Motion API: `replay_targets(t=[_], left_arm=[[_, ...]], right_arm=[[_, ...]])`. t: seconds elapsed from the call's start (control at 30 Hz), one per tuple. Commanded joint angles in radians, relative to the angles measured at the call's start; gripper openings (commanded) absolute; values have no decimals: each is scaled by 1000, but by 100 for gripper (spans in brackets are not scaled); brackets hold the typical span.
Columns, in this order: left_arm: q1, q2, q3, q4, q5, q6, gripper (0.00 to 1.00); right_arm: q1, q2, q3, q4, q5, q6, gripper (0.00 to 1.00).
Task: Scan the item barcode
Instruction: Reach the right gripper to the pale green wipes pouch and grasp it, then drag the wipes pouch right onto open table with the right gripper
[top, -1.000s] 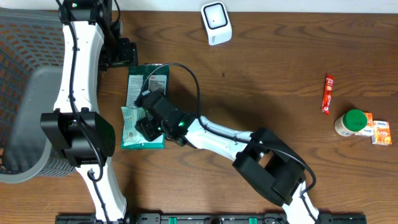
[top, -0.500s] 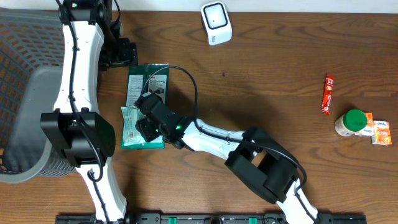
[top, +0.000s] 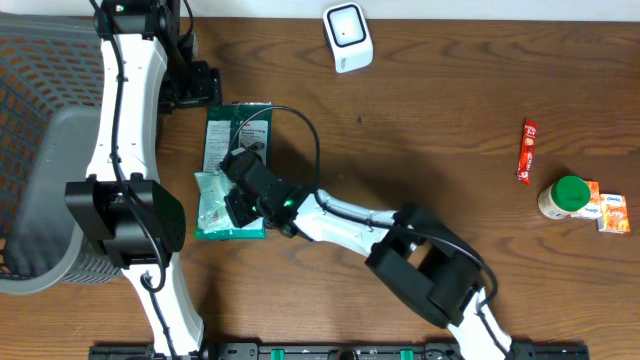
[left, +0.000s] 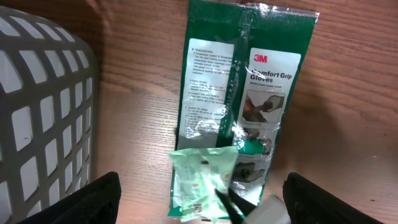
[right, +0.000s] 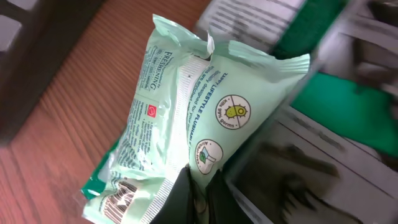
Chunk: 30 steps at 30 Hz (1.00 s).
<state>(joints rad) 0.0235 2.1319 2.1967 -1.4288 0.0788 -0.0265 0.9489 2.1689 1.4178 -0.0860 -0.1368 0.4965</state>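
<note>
Wipes pack (right: 180, 118): my right pincer (right: 198, 191) pinches its lower edge.
Gloves packet (left: 267, 74): lies partly beneath it.
Left pincer (left: 202, 208): mine, spread wide.

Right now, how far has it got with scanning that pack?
Done: the right gripper is shut on the green wipes pack, which overlaps the gloves packet. In hand: that grip. Left: carrying the pack to the white scanner, which stands well apart, and showing its barcode.

A pale mint flushable-wipes pack (top: 210, 198), crinkled, lies overlapping the green gloves packet (top: 222, 135); the white barcode scanner (top: 347, 36) sits well apart.
</note>
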Motion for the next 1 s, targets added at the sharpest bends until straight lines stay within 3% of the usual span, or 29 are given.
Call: replay_targets(t=[0.0, 0.23, 0.43, 0.7, 0.73, 0.8, 0.93, 0.97], left_arm=[[3, -28, -1, -2, -5, -2, 84], [3, -28, -1, -2, -5, -2, 84], [3, -28, -1, -2, -5, -2, 84], [3, -28, -1, -2, -5, -2, 84], [3, -28, -1, -2, -5, -1, 84], [3, -28, -1, -2, -5, -2, 84], [3, -28, -1, -2, -5, -2, 84], [3, -28, -1, -2, -5, -2, 84]], right_arm=[[-71, -141, -7, -79, 31, -8, 1], [-180, -327, -7, -416, 31, -85, 1], [-267, -331, -27, -693, 35, -120, 1], [-314, -317, -264, -509, 35, -27, 1], [-323, -317, -287, -486, 35, -25, 8], [-341, -317, -314, -463, 35, -25, 43], [-396, -320, -313, -472, 34, -42, 61], [-407, -320, -309, -473, 26, -42, 61]])
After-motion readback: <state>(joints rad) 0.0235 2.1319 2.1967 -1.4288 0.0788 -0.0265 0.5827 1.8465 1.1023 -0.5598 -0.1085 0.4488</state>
